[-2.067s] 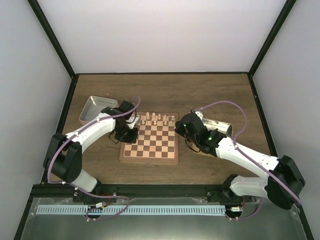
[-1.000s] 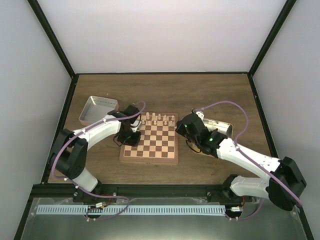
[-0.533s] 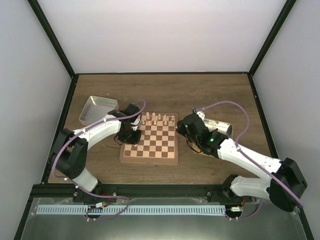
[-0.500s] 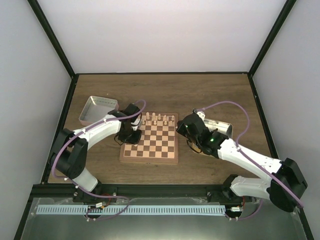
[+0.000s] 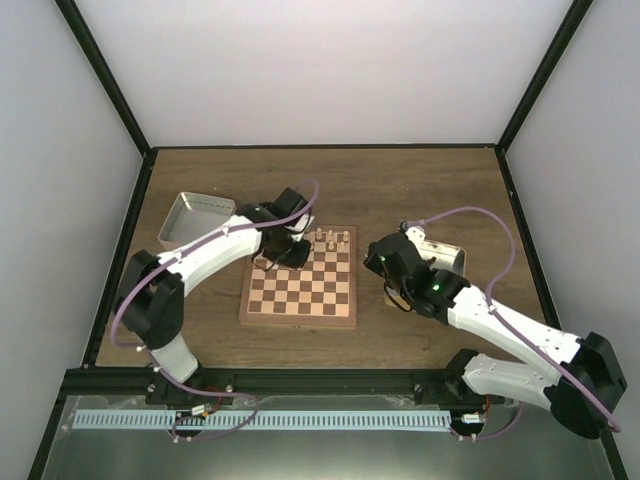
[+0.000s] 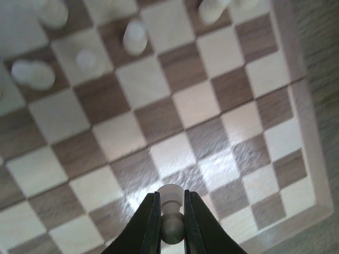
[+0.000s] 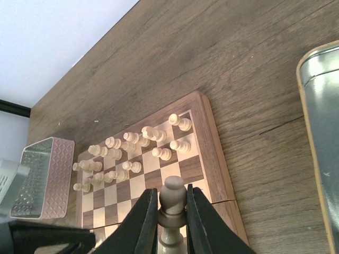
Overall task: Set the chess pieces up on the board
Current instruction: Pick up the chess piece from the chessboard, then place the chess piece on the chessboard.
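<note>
Item 1: board, square, dark and cream checks with a light wood border, lying flat at the middle of the table. Item 2: chess pieces, small and pale, standing in two loose rows along the far side of the board; the near squares are bare. Item 3: left tool, over the far-left part of the board, fingers closed tight on the first chessman, a pale piece with a rounded head, held above squares close to the board's border; whether its base touches the board cannot be told. Item 4: right tool, over the table just beside the board's right edge, fingers clamped on the second chessman, pale, with a rounded head and a collar, held upright. Item 5: left tray, shallow metal, on the table beyond the board's far-left corner. Item 6: right tray, shallow metal, on the table to the right of the board, near the right tool.
</note>
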You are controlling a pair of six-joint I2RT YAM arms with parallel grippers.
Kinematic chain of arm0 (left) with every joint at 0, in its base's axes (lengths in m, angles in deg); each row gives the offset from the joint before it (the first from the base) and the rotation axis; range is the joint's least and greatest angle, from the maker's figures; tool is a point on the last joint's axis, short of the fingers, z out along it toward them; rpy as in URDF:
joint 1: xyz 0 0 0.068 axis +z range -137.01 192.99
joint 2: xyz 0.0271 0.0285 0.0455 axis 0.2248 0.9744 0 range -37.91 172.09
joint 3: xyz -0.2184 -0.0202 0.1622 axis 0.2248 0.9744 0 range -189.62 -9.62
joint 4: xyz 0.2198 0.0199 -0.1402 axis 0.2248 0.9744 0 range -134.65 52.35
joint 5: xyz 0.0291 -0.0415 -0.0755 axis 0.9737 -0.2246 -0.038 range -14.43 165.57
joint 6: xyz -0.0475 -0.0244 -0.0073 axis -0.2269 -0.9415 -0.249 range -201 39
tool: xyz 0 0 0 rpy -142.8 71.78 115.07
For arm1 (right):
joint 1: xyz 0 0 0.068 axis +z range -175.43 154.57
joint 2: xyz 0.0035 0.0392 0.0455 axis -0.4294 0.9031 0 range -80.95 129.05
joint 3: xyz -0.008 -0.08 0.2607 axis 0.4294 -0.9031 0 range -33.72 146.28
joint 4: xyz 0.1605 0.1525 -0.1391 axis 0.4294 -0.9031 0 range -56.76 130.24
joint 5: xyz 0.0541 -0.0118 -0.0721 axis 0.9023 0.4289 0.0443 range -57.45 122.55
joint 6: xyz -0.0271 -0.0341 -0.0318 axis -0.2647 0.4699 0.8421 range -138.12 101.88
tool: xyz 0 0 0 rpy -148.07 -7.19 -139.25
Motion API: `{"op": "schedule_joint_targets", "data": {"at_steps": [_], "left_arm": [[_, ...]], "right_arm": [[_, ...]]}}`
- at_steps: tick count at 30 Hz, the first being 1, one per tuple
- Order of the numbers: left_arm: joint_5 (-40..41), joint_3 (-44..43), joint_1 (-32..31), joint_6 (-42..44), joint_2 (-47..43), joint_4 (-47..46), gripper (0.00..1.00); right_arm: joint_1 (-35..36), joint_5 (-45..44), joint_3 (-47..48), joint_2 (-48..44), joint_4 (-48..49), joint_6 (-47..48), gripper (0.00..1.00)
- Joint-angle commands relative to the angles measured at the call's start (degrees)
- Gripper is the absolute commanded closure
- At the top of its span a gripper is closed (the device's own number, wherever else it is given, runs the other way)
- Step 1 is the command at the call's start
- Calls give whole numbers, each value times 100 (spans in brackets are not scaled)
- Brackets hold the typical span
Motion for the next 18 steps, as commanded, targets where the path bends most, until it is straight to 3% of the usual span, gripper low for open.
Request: {"op": "schedule_joint_targets", "data": {"at_steps": [1, 11, 18], "left_arm": [[248, -713, -212, 94, 538, 87, 91], [853, -2413, -473, 182, 1899, 687, 90], [1007, -2853, -495, 250, 2398, 843, 89]], "right_arm": [[-16, -405, -80, -190, -225, -45, 88], [-11, -631, -242, -583, -408, -89, 87], [-16, -608, -262, -530, -364, -90, 87]]}}
